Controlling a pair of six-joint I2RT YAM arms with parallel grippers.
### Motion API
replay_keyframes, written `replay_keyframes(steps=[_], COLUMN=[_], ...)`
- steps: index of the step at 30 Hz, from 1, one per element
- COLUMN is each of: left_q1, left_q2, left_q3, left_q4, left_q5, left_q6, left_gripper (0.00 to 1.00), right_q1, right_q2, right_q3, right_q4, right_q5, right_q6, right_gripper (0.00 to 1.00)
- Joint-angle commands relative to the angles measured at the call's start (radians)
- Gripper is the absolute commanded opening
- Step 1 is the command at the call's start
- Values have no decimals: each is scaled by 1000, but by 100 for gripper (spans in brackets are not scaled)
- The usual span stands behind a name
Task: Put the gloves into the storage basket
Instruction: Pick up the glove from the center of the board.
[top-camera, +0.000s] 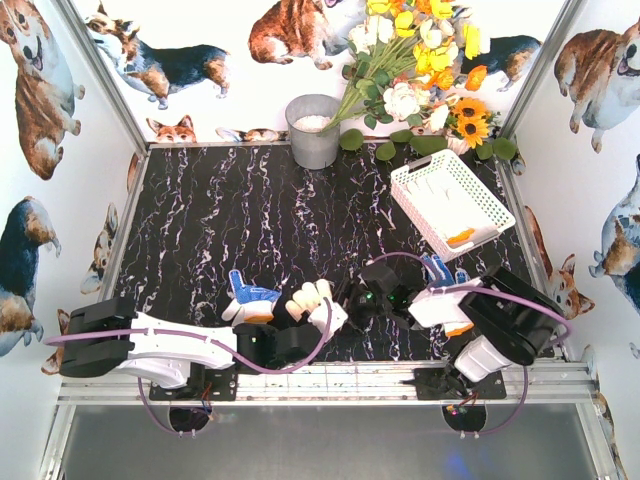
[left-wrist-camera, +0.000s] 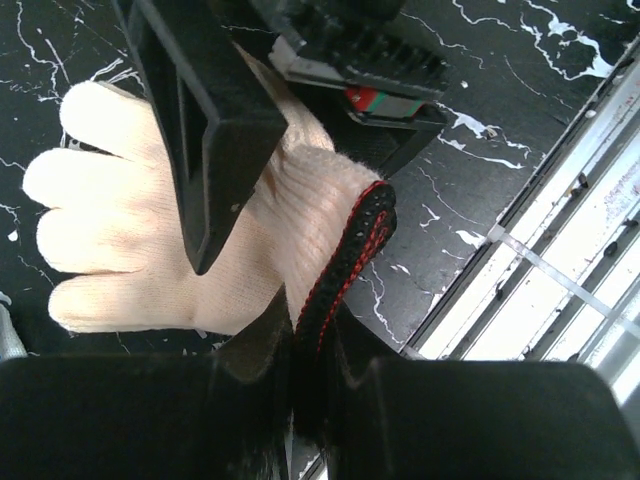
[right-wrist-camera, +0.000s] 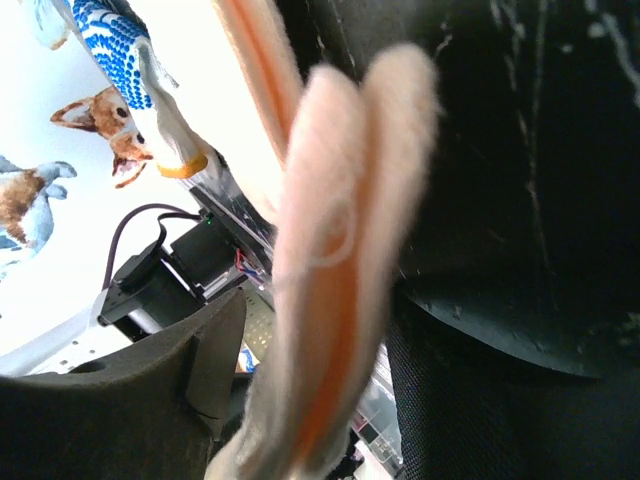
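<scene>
My left gripper (top-camera: 305, 335) is shut on the black-and-red cuff of a white knit glove (top-camera: 316, 303) at the near middle of the table. In the left wrist view the cuff sits pinched between the jaws of the left gripper (left-wrist-camera: 310, 345) and is held up off the marble. A blue-and-white dotted glove (top-camera: 249, 294) lies just left of it. My right gripper (top-camera: 432, 300) has a cream glove with an orange stripe (right-wrist-camera: 330, 250) between its open fingers, with a blue-dotted, orange-cuffed glove (right-wrist-camera: 115, 50) alongside. The white storage basket (top-camera: 425, 170) stands at the back right with gloves inside.
A grey metal bucket (top-camera: 314, 130) stands at the back centre, with a bouquet of flowers (top-camera: 420, 60) leaning to its right. The metal rail (top-camera: 330, 380) runs along the near edge, close to both grippers. Corgi-print walls enclose the table.
</scene>
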Motion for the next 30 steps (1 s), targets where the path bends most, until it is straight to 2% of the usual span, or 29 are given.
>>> replay_keyframes(steps=[1, 5, 9, 15, 17, 18, 19, 21, 23, 24, 25, 30], left_q1=[-6, -6, -6, -7, -6, -6, -6, -4, 7, 15, 21, 102], left_q2=[-24, -32, -40, -45, -50, -58, -68, -100, -130, -143, -156, -243], left_q3=[-9, -11, -11, -8, -7, -5, -5, -1, 11, 21, 32, 75], left_q4=[4, -8, -15, -25, -37, -45, -51, -64, -85, -106, -129, -234], left_q5=[47, 61, 63, 73, 62, 53, 45, 40, 52, 58, 56, 95], left_q6=[19, 16, 16, 8, 2, -5, -11, -25, -34, -36, -37, -33], left_gripper=[0, 0, 0, 0, 0, 4, 20, 60, 88, 96, 100, 100], right_q1=[6, 10, 10, 10, 10, 10, 9, 7, 2, -5, -12, -70], right_q2=[53, 72, 80, 98, 105, 107, 107, 102, 89, 78, 66, -21], right_q3=[25, 42, 47, 49, 48, 47, 45, 45, 49, 50, 52, 106], right_q4=[123, 132, 151, 202, 222, 231, 237, 237, 211, 186, 156, -85], right_q5=[-47, -72, -91, -106, -106, -104, -100, -92, -81, -75, -67, -20], right_q6=[-4, -15, -18, -51, -65, -73, -79, -102, -129, -151, -173, -358], right_gripper=[58, 51, 40, 4, 0, 0, 0, 0, 0, 0, 0, 0])
